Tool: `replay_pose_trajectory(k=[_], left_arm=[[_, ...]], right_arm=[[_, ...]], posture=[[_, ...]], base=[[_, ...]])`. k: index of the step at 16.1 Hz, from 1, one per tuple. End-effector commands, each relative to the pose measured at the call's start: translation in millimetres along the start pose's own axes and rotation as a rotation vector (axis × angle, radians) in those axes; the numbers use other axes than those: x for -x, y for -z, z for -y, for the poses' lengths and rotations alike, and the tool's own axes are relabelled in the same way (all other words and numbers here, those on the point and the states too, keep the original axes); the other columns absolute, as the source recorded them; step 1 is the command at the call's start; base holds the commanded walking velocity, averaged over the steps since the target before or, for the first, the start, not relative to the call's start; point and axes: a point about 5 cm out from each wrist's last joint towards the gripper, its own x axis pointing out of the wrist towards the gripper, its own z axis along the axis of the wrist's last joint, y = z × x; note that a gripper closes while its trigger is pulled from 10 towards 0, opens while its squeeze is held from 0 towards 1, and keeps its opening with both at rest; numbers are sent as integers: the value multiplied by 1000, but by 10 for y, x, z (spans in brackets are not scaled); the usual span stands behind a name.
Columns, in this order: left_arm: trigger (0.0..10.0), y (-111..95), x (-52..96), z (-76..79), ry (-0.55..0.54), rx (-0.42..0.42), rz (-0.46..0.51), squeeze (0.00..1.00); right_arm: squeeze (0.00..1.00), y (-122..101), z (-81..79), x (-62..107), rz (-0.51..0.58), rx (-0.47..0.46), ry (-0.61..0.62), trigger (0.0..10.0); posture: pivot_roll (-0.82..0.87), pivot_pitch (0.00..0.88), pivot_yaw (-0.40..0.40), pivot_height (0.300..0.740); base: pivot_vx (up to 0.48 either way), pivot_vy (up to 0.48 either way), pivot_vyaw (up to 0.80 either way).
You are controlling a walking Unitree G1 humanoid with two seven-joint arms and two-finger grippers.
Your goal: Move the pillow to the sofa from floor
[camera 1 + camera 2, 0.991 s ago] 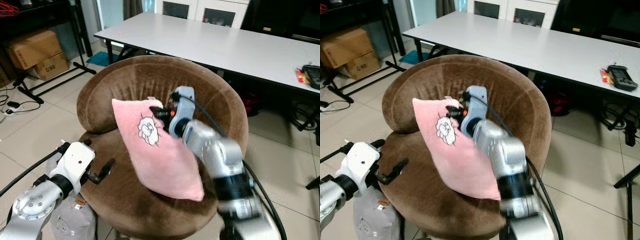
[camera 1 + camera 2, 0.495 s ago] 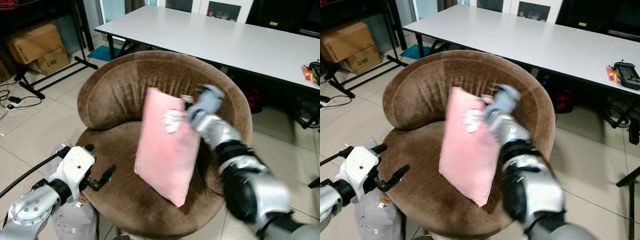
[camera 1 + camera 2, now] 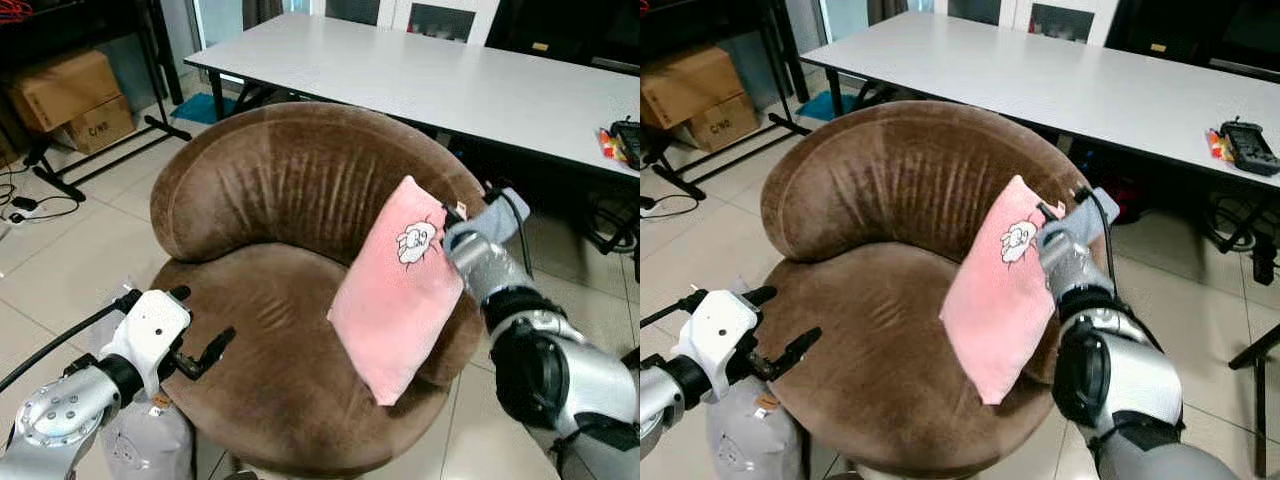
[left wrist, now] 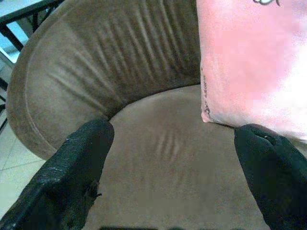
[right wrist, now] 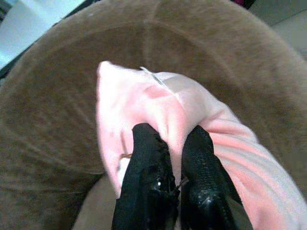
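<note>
A pink pillow (image 3: pixel 400 290) with a small sheep print leans tilted against the right side of the round brown sofa chair (image 3: pixel 260 190), its lower corner over the seat's front edge. My right gripper (image 5: pixel 173 143) is shut on the pillow's (image 5: pixel 144 105) top corner, at the chair's right rim (image 3: pixel 452 222). My left gripper (image 4: pixel 168 167) stands open, low at the chair's front left, with the seat between its fingers (image 4: pixel 81 158) and nothing held.
A long white table (image 3: pixel 420 80) stands behind the chair, with a dark device (image 3: pixel 1238 138) at its right end. Cardboard boxes (image 3: pixel 70 95) and a black stand sit at the back left. A grey bag (image 3: pixel 140 440) lies on the tiled floor by my left arm.
My right arm has swung the pillow from the middle of the seat to the chair's right side, where it now leans against the rim. The left arm stayed put.
</note>
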Motion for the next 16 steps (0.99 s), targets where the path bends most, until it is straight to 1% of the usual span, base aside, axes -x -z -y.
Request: replay_pose_trajectory(k=[1,2,3,4,5,6,7,8,9,10,11,12,14,15,16], left_arm=[[10000,-8,-17,-15,12,-6,-6,0],[10000,-18,-36,-21,13,-7,-2,0],[10000,-25,-45,-23,12,-7,3,0],[10000,-34,-54,-24,6,2,14,0],[10000,-63,-74,-45,-34,37,51,0],[10000,-75,-83,-57,-52,50,66,0],[10000,-88,-96,-83,-81,73,82,0],[10000,-115,-124,-139,-134,97,107,0],[10000,-140,-156,-179,-177,85,115,0],[10000,-156,-196,-204,-222,91,120,0],[10000,-161,-242,-230,-283,88,107,0],[10000,-164,-287,-245,-341,100,97,0],[10000,-233,-356,-229,-425,110,144,0],[10000,-248,-367,-217,-433,107,153,0],[10000,-288,-381,-188,-446,103,179,0]], right_arm=[[1000,72,-29,5,-17,5,-90,10000],[1000,129,11,10,-11,-4,-117,10000],[1000,113,50,8,13,-5,-107,10000],[1000,55,82,5,40,-39,-112,10000],[1000,-138,97,11,129,-18,-152,10000],[1000,-213,87,17,162,-19,-182,10000],[1000,-331,62,34,221,35,-217,10000],[1000,-535,-9,85,322,134,-301,10000],[1000,-682,-52,143,406,241,-348,10000],[494,-745,-81,192,444,263,-399,10000],[20,-737,-106,233,448,353,-428,10000],[0,-695,-137,298,461,474,-456,10000],[0,-490,-178,492,436,547,-508,10000],[0,-427,-173,545,432,578,-504,10000],[0,-309,-144,675,419,562,-510,10000]], posture=[[75,0,-2,740],[74,0,1,740],[74,0,4,740],[72,0,6,740],[71,0,7,740],[71,0,10,740],[70,0,13,740],[61,0,21,740],[61,0,21,740],[51,0,24,740],[45,0,24,740],[37,0,25,740],[22,0,26,740],[22,0,26,740],[18,0,24,740]], base=[[0,0,0],[0,0,0],[0,0,0],[0,0,0],[0,0,0],[0,0,0],[0,0,0],[0,0,0],[0,0,0],[0,0,0],[0,0,0],[0,0,0],[0,0,0],[0,0,0],[0,0,0]])
